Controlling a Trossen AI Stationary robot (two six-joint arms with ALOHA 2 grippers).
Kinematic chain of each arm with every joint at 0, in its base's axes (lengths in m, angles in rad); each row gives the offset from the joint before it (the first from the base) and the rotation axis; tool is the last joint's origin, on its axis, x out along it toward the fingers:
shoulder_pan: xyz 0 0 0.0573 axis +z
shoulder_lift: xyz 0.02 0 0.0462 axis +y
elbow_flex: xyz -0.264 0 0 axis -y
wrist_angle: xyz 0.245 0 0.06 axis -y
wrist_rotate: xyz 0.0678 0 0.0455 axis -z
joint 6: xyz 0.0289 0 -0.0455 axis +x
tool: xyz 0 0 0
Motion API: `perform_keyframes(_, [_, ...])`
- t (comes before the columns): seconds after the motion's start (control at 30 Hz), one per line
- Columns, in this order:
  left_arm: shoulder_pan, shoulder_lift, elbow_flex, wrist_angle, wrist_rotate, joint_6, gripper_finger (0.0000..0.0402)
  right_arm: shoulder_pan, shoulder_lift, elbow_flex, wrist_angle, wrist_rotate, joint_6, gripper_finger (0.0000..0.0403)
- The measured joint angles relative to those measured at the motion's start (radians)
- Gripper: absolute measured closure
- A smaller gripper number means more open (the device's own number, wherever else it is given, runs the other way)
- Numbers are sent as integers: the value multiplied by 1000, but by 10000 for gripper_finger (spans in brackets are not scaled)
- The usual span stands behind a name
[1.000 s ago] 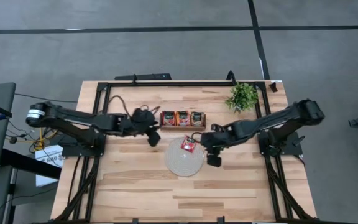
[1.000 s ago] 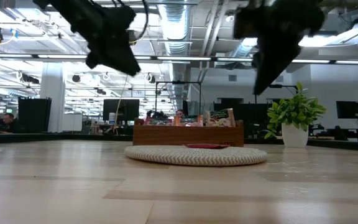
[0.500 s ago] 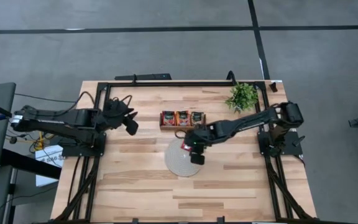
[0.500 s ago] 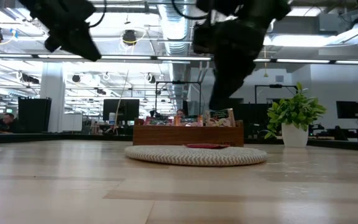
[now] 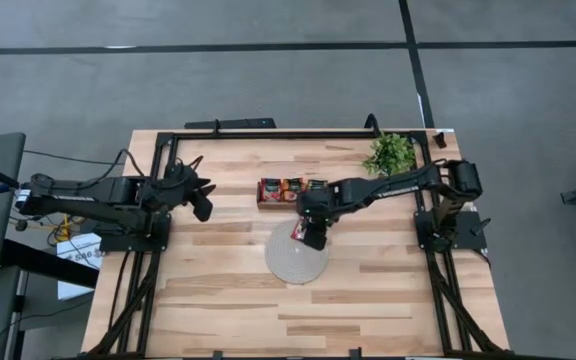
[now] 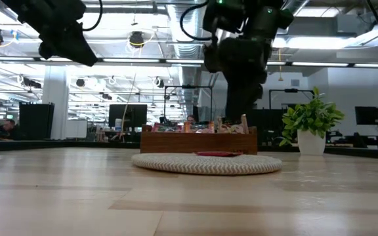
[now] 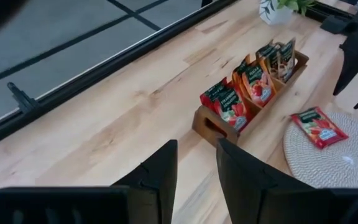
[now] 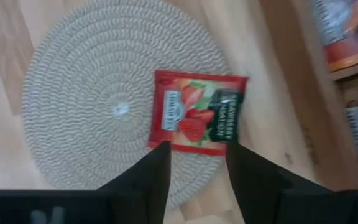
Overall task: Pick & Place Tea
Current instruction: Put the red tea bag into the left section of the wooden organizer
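Right gripper hangs over the round woven mat, its dark fingers apart and empty above a flat, glossy red tea sachet lying near the mat's edge; left gripper, fingers apart, waits off to the side; more sachets stand in the wooden tray; their print is unreadable.

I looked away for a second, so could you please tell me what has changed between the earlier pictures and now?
The right gripper swung from beside the mat in over its edge nearest the tray, above the red sachet lying there, fingers open. The left gripper drew back from the tray toward its own side. The sachet, mat, tray and plant stayed put.
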Motion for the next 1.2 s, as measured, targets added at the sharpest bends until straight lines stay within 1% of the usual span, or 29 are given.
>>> perform_keyframes(0.2, [0,0,0,1,0,32,298,-8,28,1,-9,-3,45,232])
perform_keyframes(0.27, [0,0,0,1,0,33,298,-20,33,-3,-42,-3,61,227])
perform_keyframes(0.47, [0,0,0,2,0,43,298,-60,46,-2,-60,-5,95,215])
perform_keyframes(0.57, [0,0,0,10,0,54,298,-67,71,2,-37,-37,96,210])
perform_keyframes(0.63, [0,0,0,10,0,55,298,-65,89,-4,-59,-52,96,209])
perform_keyframes(0.8, [0,0,0,16,0,58,298,-63,114,-1,-50,-54,103,211])
perform_keyframes(0.93, [0,0,0,16,0,60,298,-64,113,-1,-45,-23,104,215])
perform_keyframes(1.13, [0,0,0,20,0,60,298,-65,113,-1,-45,-17,105,217])
perform_keyframes(1.2, [0,0,0,25,0,60,298,-65,113,-1,-42,2,122,216])
